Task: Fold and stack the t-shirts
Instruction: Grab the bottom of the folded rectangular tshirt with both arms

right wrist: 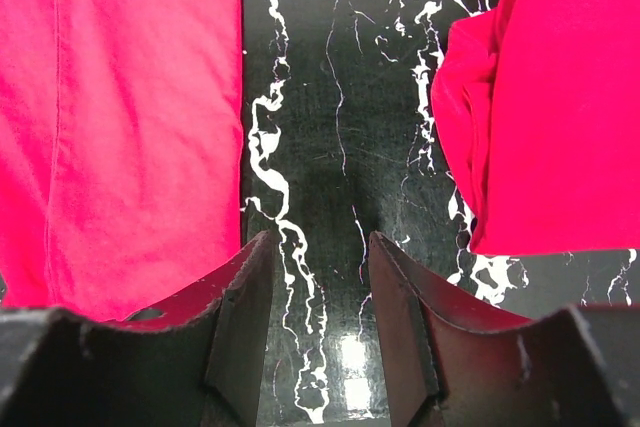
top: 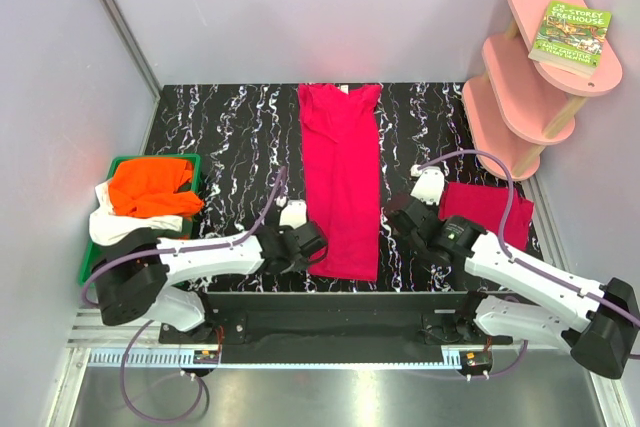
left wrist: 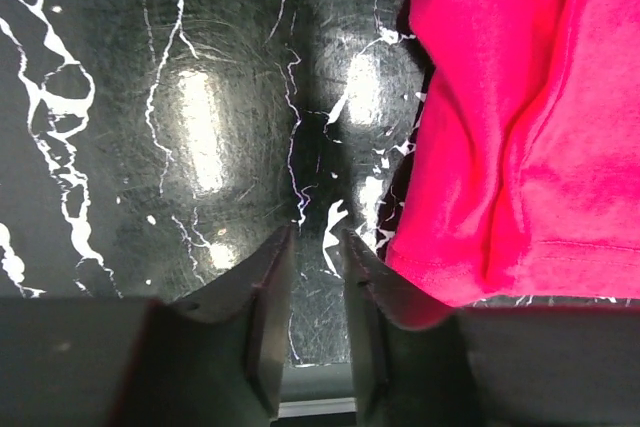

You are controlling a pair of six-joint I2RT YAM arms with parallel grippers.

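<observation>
Black table (top: 230,127) holds crimson t-shirt (top: 340,182) between left pincer (left wrist: 318,237) and right pincer (right wrist: 320,237), both parted, empty.

Your left arm (top: 200,252) and right arm (top: 520,272) both wear smooth white shells over their long links, with chunky black housings at the joints and heavy black bases (top: 125,292). A thin purple cable (top: 268,202) runs along each one to a small white camera block (top: 293,214) at the wrist. Up close, you'll see the left gripper (left wrist: 318,237) and right gripper (right wrist: 320,239) each end in two dark, matte, wedge-shaped fingers (right wrist: 250,297).
</observation>
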